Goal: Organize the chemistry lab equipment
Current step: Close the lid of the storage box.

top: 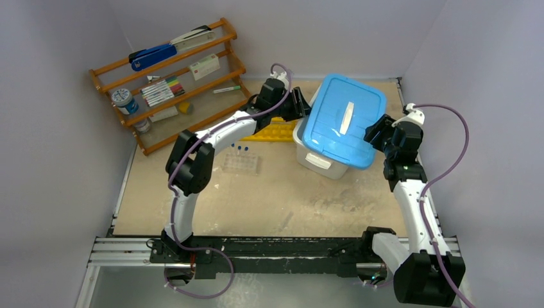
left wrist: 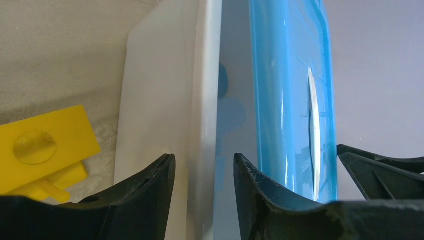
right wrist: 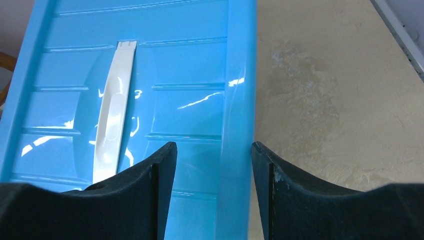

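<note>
Left fingers [left wrist: 204, 165] are straddling, apart, the white bin [left wrist: 160, 100] wall, my right fingers [right wrist: 214, 150] the blue lid [right wrist: 190, 75] edge; clamping or not, I cannot tell. Slipping, the lid risks hitting the yellow rack [left wrist: 50, 145] just beside the bin.

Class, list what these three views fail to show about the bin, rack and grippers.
Contents of the white bin: hidden under the blue lid, every view.
The yellow rack: top view, mostly behind the left arm; left wrist view, cut by the frame edge.
The left gripper and right gripper: wrist views show each straddling a rim; whether it clamps is unclear.
The tube tray: outside both wrist views.
</note>
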